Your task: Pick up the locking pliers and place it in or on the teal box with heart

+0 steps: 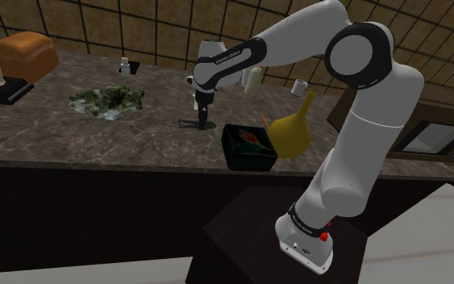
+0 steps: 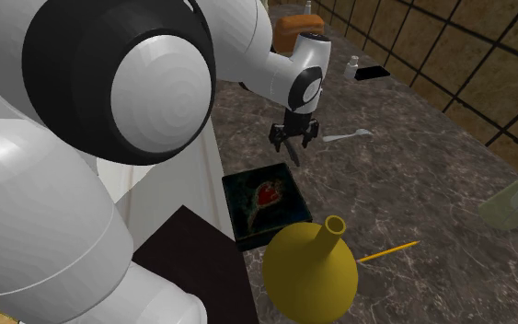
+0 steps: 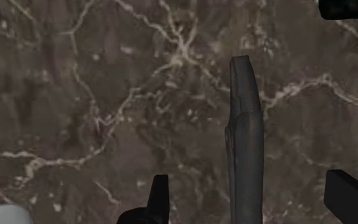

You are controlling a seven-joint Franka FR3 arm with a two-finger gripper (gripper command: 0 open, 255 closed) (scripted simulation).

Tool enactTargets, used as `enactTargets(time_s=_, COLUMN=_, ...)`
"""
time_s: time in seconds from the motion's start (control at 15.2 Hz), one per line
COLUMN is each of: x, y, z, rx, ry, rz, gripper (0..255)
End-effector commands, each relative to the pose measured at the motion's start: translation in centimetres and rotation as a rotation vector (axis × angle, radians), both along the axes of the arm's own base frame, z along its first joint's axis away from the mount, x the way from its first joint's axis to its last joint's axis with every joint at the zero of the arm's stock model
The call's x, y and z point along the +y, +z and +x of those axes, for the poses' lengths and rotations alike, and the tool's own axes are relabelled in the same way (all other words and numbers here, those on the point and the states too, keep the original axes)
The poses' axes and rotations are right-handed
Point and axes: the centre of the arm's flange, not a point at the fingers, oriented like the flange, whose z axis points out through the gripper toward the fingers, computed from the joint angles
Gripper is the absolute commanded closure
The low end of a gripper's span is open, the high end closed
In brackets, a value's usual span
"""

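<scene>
— Where's the hand, then?

— The black gripper (image 2: pixel 293 147) hangs low over the marble counter (image 1: pixel 56 137), near the box with the heart (image 2: pixel 264 204). It's off the side of the box that faces away from the yellow flask (image 2: pixel 310 271).

— Clenched on anything?

— No, spread open. In the wrist view the two fingers (image 3: pixel 159 200) stand well apart, and the locking pliers (image 3: pixel 244 127) run between them as a long dark grey bar. There's a gap of marble on each side, so neither finger touches it.

— So the pliers aren't in the box?

— No. They're beneath the hand, outside the box. Whether they lie flat on the counter I can't tell from here.

— And the box itself?

— It's dark, with a red heart on the top, and it sits at the counter's front edge with nothing on it. The flask is just beside it, nearly touching.

— Anything else about?

— A white spoon (image 2: pixel 347 137) lies farther from the box than the hand does. A yellow pencil (image 2: pixel 387 250) lies near the box, out past the flask. Well away from the box, at the far end of the counter, is a brown loaf (image 1: pixel 25 53).
</scene>
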Motion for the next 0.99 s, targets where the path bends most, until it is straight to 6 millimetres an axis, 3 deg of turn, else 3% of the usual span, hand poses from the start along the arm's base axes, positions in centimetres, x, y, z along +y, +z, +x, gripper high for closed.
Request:
enactTargets(time_s=0.0, x=0.0, y=0.0, z=0.0, rx=0.000, ry=0.000, rz=0.000, gripper=0)
enactTargets(time_s=0.07, x=0.0, y=0.0, z=0.0, rx=0.000, ry=0.000, rz=0.000, gripper=0)
enactTargets(time_s=0.13, x=0.0, y=0.0, z=0.0, rx=0.000, ry=0.000, rz=0.000, gripper=255)
enactTargets(time_s=0.73, x=0.0, y=0.0, z=0.0, rx=0.000, ry=0.000, rz=0.000, gripper=255)
enactTargets(time_s=0.92, x=0.0, y=1.6, z=0.0, rx=0.000, ry=0.000, rz=0.000, gripper=255)
